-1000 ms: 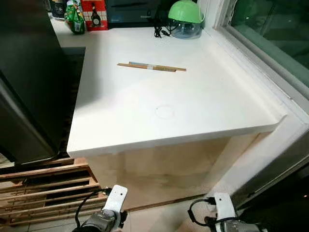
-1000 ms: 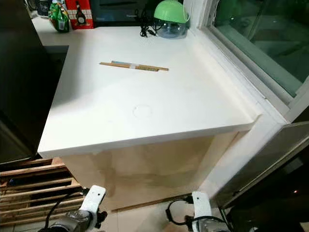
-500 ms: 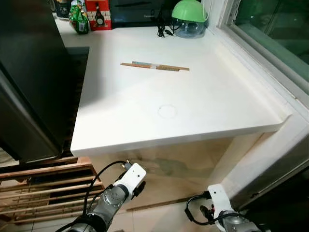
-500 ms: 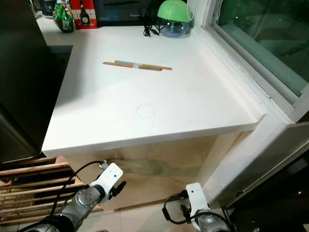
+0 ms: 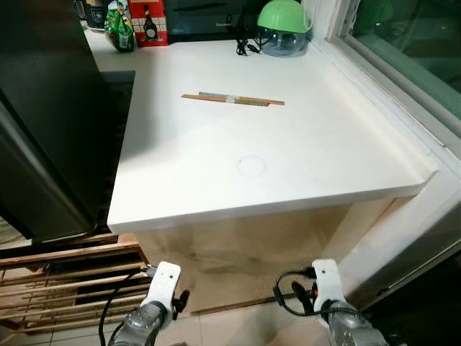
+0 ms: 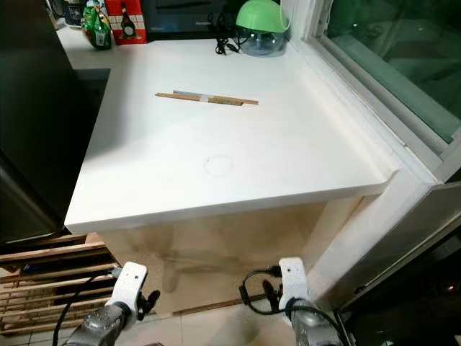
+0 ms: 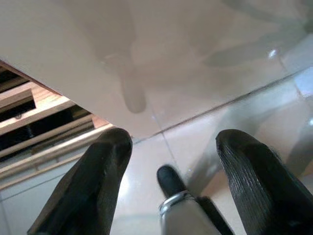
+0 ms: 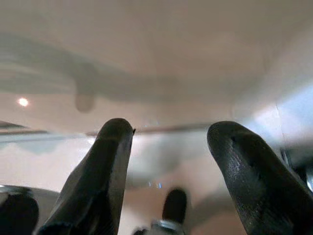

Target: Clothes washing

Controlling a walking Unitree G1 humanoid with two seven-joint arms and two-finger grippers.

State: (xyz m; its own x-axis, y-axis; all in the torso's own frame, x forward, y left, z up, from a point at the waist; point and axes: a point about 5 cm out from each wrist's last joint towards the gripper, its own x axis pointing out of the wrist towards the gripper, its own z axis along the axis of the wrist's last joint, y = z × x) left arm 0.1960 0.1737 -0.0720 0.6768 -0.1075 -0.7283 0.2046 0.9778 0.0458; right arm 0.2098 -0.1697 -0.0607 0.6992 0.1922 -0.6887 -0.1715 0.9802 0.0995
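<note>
Robot is standing before a wide white countertop [image 5: 302, 155], which is taking up the centre of the frame in the head views. Both arms are hanging low at the bottom edge, w/ nothing in hand.

Left gripper [image 7: 173, 188]: fingers spread wide, empty, pointing at glossy beige floor tile [image 7: 254, 127] beside a slatted wooden rack [image 5: 68, 281] at lower left. Right gripper [image 8: 168, 183]: fingers likewise wide apart, empty, facing the pale cabinet front [image 5: 266, 241] under the counter.

Task items: no clothes, basket or washing machine are showing in any view; location cannot be told.

On the counter: a pair of wooden chopsticks in a paper band [image 5: 233, 99] lying flat at upper centre; a green-domed clear appliance [image 5: 282, 27] w/ black cord at the top, near the window; red box and green packet [image 5: 119, 25] at upper left. A tall black appliance [image 5: 43, 122] is filling the left side.

Judgement: step in hand is search/approach, approx. at the start; no handling is under way. Next move probably calls for turning or walking to find the laundry or machine, keeping the low arms away from the rack and cabinet.
</note>
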